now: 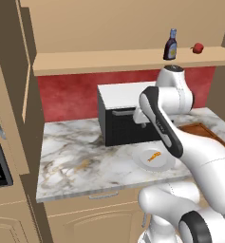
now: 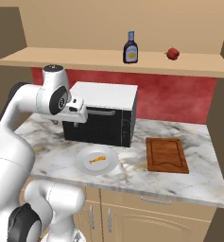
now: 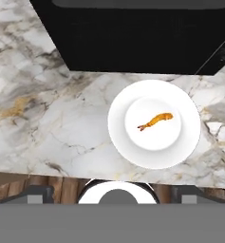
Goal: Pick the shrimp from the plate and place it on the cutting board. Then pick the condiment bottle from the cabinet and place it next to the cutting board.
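The shrimp, a small curved orange piece, lies in the middle of the round white plate on the marble counter, in front of the black oven. The two also show as shrimp on plate. My gripper hangs well above the counter's front edge, open and empty, with the plate ahead and a little to the right. The reddish-brown cutting board lies right of the plate. The condiment bottle stands upright on the cabinet shelf.
A black oven with a white top stands at the back of the counter, just behind the plate. A small red fruit sits on the shelf right of the bottle. A tall cabinet wall bounds the counter's left end.
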